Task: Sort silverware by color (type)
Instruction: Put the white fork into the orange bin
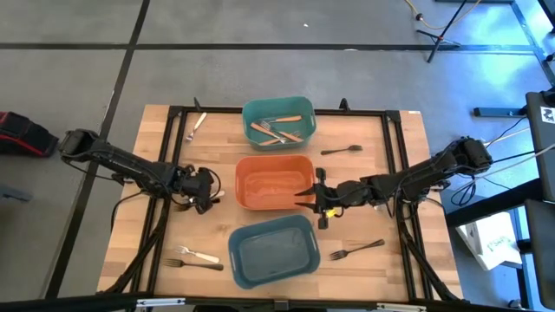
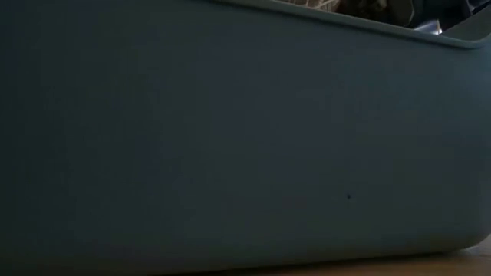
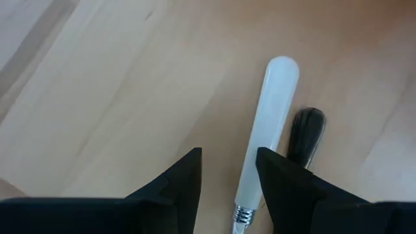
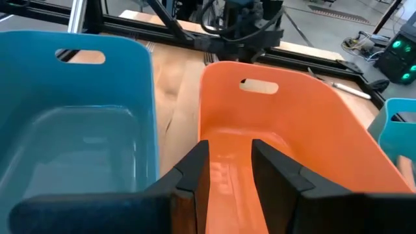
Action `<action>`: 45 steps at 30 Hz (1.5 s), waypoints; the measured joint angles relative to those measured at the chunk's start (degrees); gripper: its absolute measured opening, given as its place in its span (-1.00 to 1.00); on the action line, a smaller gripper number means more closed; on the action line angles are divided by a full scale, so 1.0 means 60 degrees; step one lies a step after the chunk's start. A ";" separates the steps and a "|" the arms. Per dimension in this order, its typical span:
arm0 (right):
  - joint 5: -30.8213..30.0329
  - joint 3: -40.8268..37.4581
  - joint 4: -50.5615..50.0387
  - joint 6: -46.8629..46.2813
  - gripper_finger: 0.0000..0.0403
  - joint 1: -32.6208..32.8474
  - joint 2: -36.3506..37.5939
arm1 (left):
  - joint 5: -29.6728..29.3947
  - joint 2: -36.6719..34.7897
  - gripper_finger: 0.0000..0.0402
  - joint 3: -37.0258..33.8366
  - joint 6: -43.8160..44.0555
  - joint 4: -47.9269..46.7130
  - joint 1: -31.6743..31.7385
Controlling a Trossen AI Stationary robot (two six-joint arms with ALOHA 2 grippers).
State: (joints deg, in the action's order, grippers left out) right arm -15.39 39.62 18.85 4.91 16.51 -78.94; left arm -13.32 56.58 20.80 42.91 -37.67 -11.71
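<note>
My left gripper (image 1: 206, 192) is low over the table, left of the orange bin (image 1: 275, 182). In the left wrist view it is open (image 3: 227, 179). A cream-handled fork (image 3: 270, 123) lies flat on the wood, its handle running between the fingers close to one of them. A dark metal fork's handle (image 3: 305, 133) lies just beside it. My right gripper (image 1: 310, 192) is open (image 4: 231, 162) and hovers at the orange bin's right rim (image 4: 221, 78), holding nothing. The teal bin (image 1: 277, 121) holds several wooden-handled forks (image 1: 279, 132).
The blue-grey bin (image 1: 273, 251) sits near the table's front edge, and its wall (image 2: 230, 138) fills the low view. Loose forks lie on the table: cream ones (image 1: 196, 126) (image 1: 198, 255) and dark ones (image 1: 341, 150) (image 1: 355, 250) (image 1: 195, 265). A black frame (image 1: 286, 111) borders the work area.
</note>
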 joint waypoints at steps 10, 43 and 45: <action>-0.0078 0.0000 -0.0080 -0.0022 -0.50 -0.0004 0.0000 | 0.0109 0.0011 -0.28 0.0560 -0.0967 -0.0015 -0.0007; -0.0074 0.0000 0.0046 -0.0025 -0.50 -0.0004 -0.0007 | -0.0211 0.0007 -0.79 -0.0469 -0.1004 0.0517 -0.0011; -0.0074 0.0000 0.0078 -0.0025 -0.50 -0.0004 -0.0007 | -0.0295 0.0011 -0.77 -0.0474 -0.1043 0.0541 -0.0011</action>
State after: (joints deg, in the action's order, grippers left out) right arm -15.84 39.62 19.32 4.75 16.49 -78.98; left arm -15.09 56.64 17.96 36.65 -34.42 -11.77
